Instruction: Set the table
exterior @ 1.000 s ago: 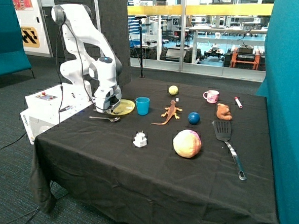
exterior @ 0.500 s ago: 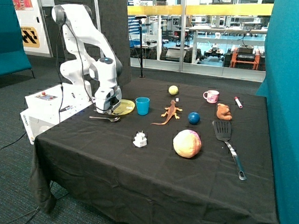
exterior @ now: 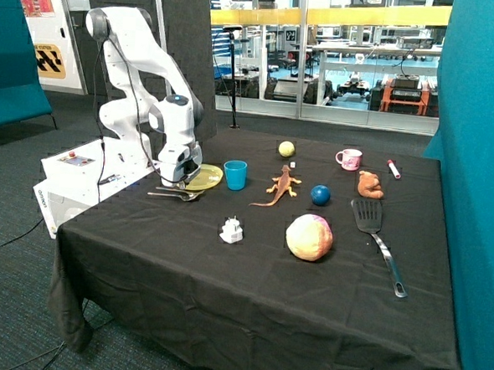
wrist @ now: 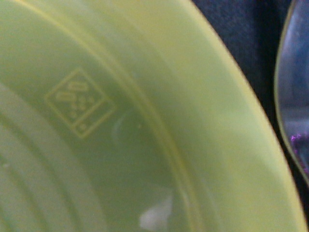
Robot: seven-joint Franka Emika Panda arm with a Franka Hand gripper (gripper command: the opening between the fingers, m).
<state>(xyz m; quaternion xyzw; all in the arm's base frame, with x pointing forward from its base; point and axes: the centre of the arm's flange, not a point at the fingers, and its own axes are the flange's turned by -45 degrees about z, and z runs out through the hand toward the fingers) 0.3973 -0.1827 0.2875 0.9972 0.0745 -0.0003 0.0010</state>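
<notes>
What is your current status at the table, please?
Gripper low over the yellow plate, fingers hidden. Spoon beside the plate, blue cup on its other side. Table not fully set; nothing in the way.

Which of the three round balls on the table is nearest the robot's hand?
The small yellow ball, at the far edge beyond the toy lizard. The blue ball and big pink-yellow ball lie farther from the hand.

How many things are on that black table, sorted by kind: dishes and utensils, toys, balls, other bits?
Dishes and utensils: 6 — yellow-green plastic plate, blue plastic cup, pink mug, two pieces of metal cutlery, black spatula
Toys: 2 — orange lizard, brown teddy
Balls: 3 — yellow, blue, large pink-yellow
Other: 3 — white plug, red marker, tiny white cube
Total: 14
</notes>
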